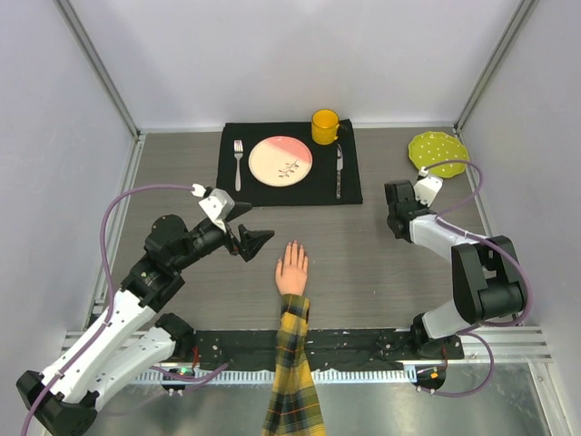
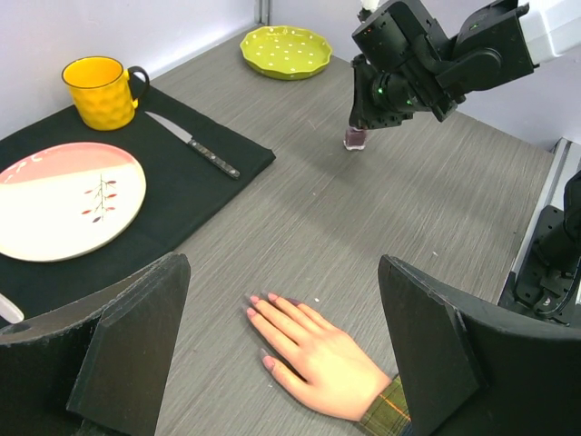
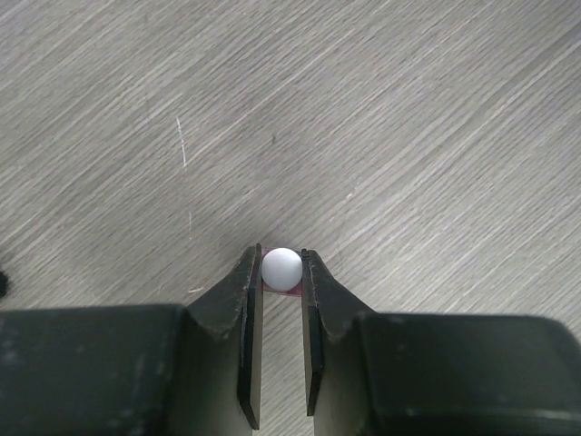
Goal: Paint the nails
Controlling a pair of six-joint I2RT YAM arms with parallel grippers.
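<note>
The pale peach mannequin hand lies palm down mid-table, its yellow-black plaid sleeve running to the near edge. Its nails look pinkish in the left wrist view. My left gripper is open and empty, just left of the hand, and the hand shows between its fingers. My right gripper is at the right, pointing down, shut on the small purple polish bottle with the white cap. The bottle stands on the table under it.
A black placemat at the back holds a pink plate, a fork, a knife and a yellow mug. A green dotted dish sits at the back right. Walls enclose the table.
</note>
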